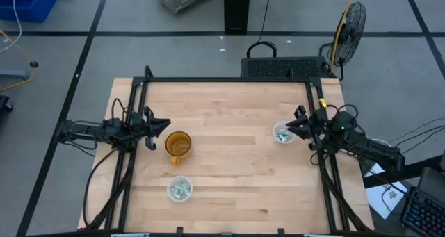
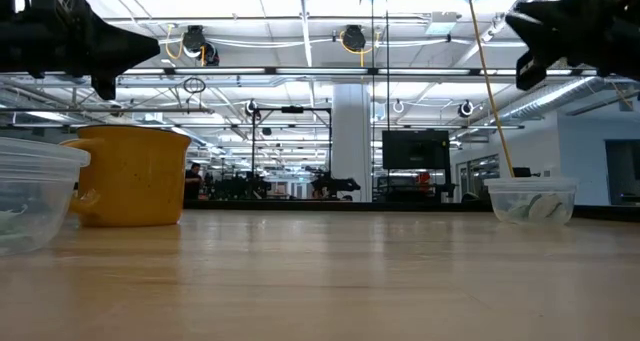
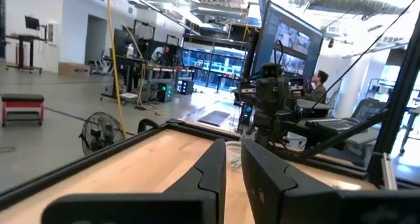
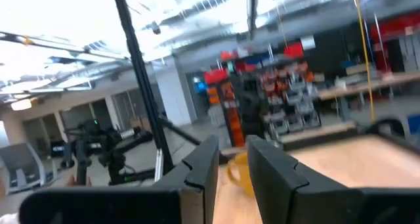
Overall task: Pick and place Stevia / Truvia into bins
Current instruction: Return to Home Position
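Inspection entry, recording placement and handling. Finding the Stevia packets (image 1: 180,189) lying some inside the left-side bin (image 1: 169,189), others inside the right-side bin (image 1: 274,135); seeing none loose on the table (image 1: 236,167). Noting the left gripper (image 1: 161,124) hovering near the amber cup (image 1: 178,145), fingers (image 3: 210,168) standing narrowly apart, gripping nothing. Noting the right gripper (image 1: 292,128) hanging just beside the right-side bin, likewise narrow and empty. Judging the packets as very light, thin, limp and easily creased; advising pinching gently across a raised edge or corner, avoiding crushing the flimsy cup walls.
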